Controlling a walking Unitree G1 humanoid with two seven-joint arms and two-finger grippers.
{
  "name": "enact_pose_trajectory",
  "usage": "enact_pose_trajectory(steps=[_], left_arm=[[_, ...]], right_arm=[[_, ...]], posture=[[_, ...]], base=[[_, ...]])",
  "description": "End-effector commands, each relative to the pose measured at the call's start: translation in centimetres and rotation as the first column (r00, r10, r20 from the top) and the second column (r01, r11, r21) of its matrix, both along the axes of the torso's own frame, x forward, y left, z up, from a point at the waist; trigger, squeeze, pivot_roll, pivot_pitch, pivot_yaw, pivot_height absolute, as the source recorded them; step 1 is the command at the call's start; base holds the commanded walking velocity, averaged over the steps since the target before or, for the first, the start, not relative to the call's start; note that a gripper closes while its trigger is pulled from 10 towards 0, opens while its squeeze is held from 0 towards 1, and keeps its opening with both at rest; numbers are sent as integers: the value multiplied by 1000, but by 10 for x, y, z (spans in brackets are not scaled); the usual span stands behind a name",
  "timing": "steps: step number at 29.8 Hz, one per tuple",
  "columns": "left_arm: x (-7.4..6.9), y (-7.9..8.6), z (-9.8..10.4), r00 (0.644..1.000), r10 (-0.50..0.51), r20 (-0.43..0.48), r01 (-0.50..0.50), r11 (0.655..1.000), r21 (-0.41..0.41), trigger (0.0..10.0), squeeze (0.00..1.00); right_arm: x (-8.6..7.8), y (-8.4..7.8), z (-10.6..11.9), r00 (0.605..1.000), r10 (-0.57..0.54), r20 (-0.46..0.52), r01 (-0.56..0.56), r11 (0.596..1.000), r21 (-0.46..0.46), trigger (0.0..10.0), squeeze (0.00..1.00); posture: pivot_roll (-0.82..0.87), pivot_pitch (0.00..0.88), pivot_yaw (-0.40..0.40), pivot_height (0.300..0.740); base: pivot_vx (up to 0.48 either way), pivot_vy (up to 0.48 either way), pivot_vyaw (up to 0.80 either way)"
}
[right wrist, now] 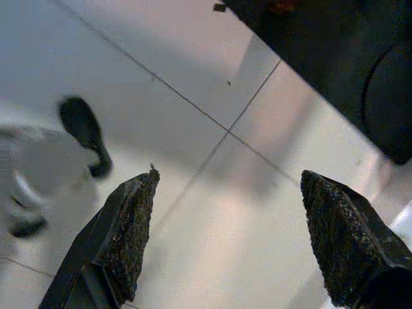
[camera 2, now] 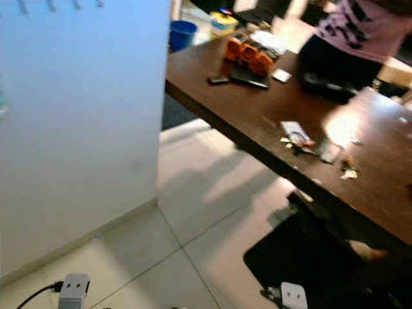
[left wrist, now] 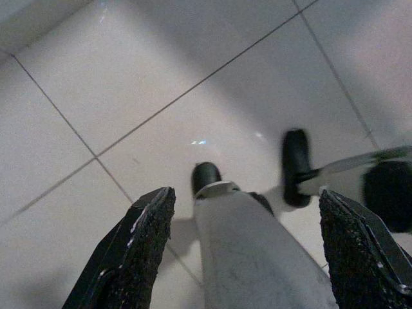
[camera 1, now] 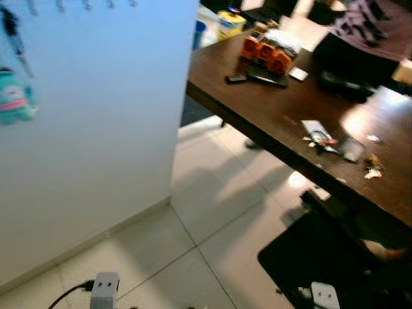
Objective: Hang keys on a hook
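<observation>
standing by: both grippers open above the tiled floor

hanging low at the robot's sides, both arms are directed at the floor [camera 1: 212, 212]. the left gripper [left wrist: 248, 251] is seen with its two black fingers [left wrist: 138, 248] spread wide and nothing held between them; pale tiles and the robot's own grey leg lie below it. the right gripper [right wrist: 235, 238] is likewise spread wide and holds nothing, with pale tiles and the edge of a black mat [right wrist: 347, 71] beneath.

a small bunch that appears to be the keys [camera 1: 320, 138] lies on the dark wooden table [camera 1: 257, 109], on the robot's right, beside a white card and a dark flat item; blur prevents finer detail. orange blocks [camera 1: 265, 53] and a phone-like item are set further back on the table. a person in a patterned top [camera 1: 370, 26] is positioned at the far side.

a row of hooks [camera 1: 84, 5] is mounted at the top of the white wall panel [camera 1: 96, 116], on the robot's left. a dark item [camera 1: 11, 32] and a teal plush charm [camera 1: 14, 96] hang there.
</observation>
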State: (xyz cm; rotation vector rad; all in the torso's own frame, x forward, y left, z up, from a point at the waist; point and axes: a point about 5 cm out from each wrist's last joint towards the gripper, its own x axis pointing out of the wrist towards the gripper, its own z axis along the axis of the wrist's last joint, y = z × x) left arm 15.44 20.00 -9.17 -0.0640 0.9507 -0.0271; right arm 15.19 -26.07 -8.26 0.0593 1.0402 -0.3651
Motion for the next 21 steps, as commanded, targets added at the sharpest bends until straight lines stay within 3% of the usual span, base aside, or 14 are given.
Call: enact_pose_trajectory(steps=[1, 5, 11, 13, 16, 19, 21], left_arm=[[-6, -6, -4, 999, -18, -27, 18, 1000, -7, 10000, 0], [-6, -6, -4, 999, -22, -27, 22, 1000, -7, 10000, 0], [-7, -7, -4, 999, -25, -30, 25, 1000, -5, 10000, 0], [-7, -7, -4, 999, -24, -30, 24, 1000, -6, 10000, 0], [-7, -7, -4, 999, -24, -30, 24, 1000, -7, 10000, 0], [-7, -7, -4, 999, -24, -30, 24, 1000, -7, 10000, 0], [-7, -7, -4, 999, -22, -27, 22, 1000, -9, 10000, 0]], right_arm=[[-3, -12, 3, 999, -45, 13, 46, 999, -23, 10000, 0], [7, -19, 10, 999, -19, 50, 22, 998, -63, 10000, 0], [37, -21, 26, 987, 63, 148, -45, 992, -121, 10000, 0], [43, -17, 28, 981, 91, 171, -72, 991, -117, 10000, 0], [64, 2, 35, 950, 178, 258, -165, 984, -69, 10000, 0], [69, 8, 37, 940, 188, 285, -182, 982, -46, 10000, 0], [91, 26, 48, 892, 233, 387, -250, 968, -6, 10000, 0]], posture=[[74, 33, -21, 740], [74, 33, -22, 740], [69, 47, -20, 740], [69, 49, -19, 740], [68, 53, -18, 740], [68, 55, -16, 740], [68, 58, -14, 740]], base=[[0, 0, -800], [0, 0, -800], [0, 0, -800], [0, 0, -800], [0, 0, -800], [0, 0, -750], [0, 0, 0]])
